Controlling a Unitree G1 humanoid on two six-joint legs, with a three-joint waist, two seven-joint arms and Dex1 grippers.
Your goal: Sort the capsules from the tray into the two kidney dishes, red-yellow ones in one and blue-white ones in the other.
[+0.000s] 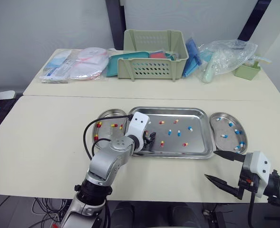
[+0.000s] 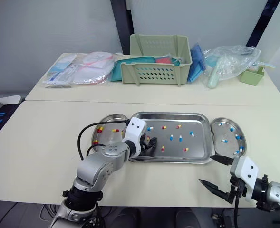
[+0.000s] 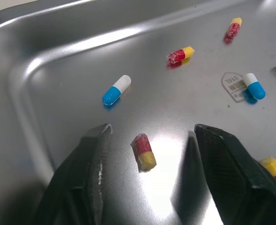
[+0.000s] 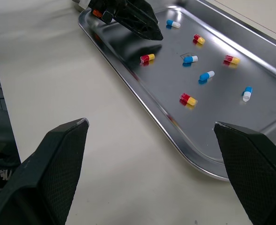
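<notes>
On the table the tray lies between the left dish, holding red-yellow capsules, and the right dish, holding blue-white capsules. The left gripper is open in the tray, one red-yellow capsule between its fingers, untouched. The right gripper is open near the tray's right corner.
</notes>
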